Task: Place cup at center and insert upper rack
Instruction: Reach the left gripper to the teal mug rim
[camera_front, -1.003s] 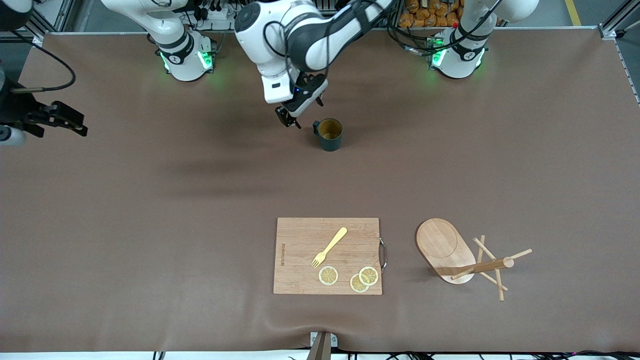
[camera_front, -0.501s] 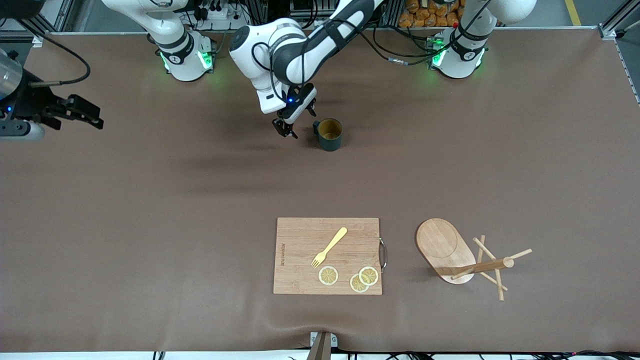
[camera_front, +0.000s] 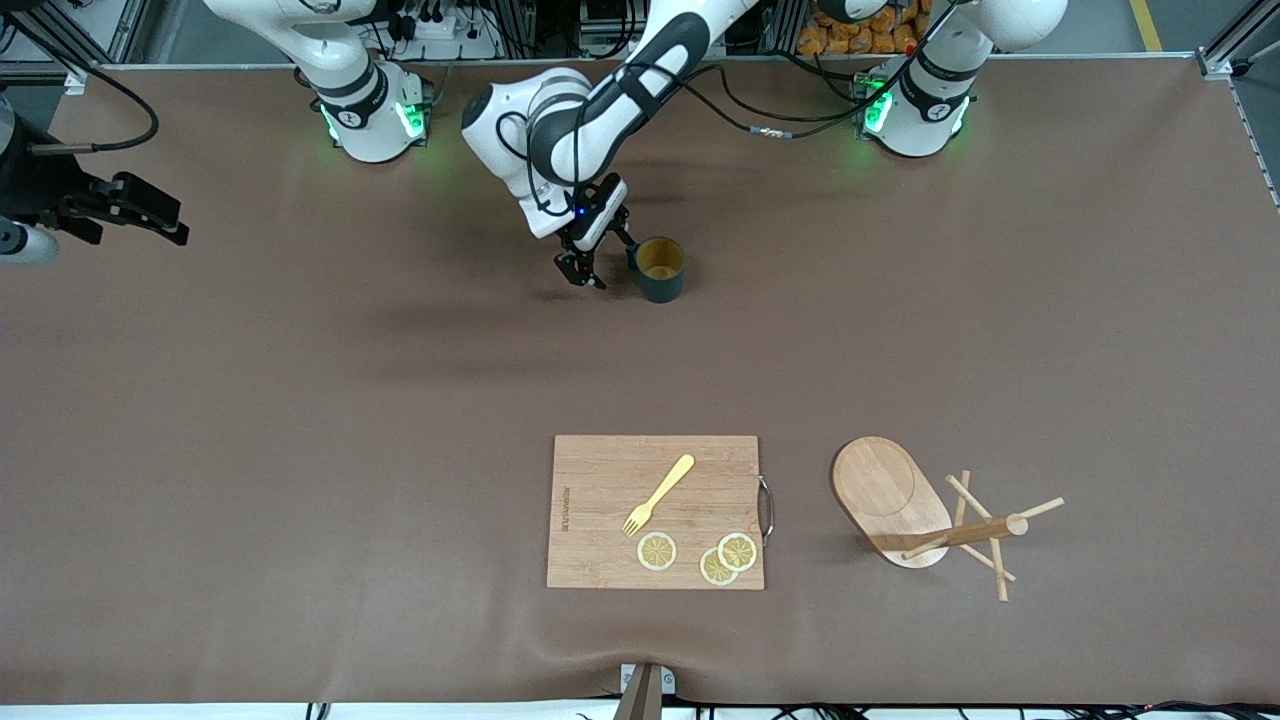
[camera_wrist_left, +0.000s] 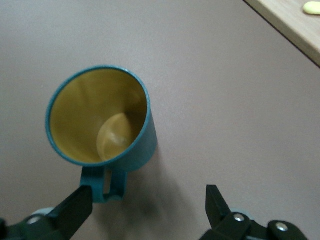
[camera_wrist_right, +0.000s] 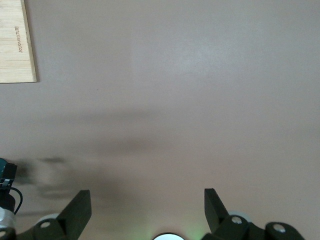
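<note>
by cup (camera_front: 661, 270) handle: left gripper (camera_front: 603, 263) low, jaws open; right gripper (camera_front: 150, 212) waits.

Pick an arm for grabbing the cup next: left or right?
Left. The left gripper is beside the cup, open, one of its fingers by the handle. The right gripper hangs open over the right arm's end of the table, well away.

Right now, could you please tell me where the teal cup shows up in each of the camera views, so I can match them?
Front view: the cup stands upright on the table near the robots' bases, beside the left gripper.
Left wrist view: it is left of the middle, its handle toward the open jaws.
Right wrist view: not in it.
Shared landmark: the cutting board shows as an edge in both wrist views.
</note>
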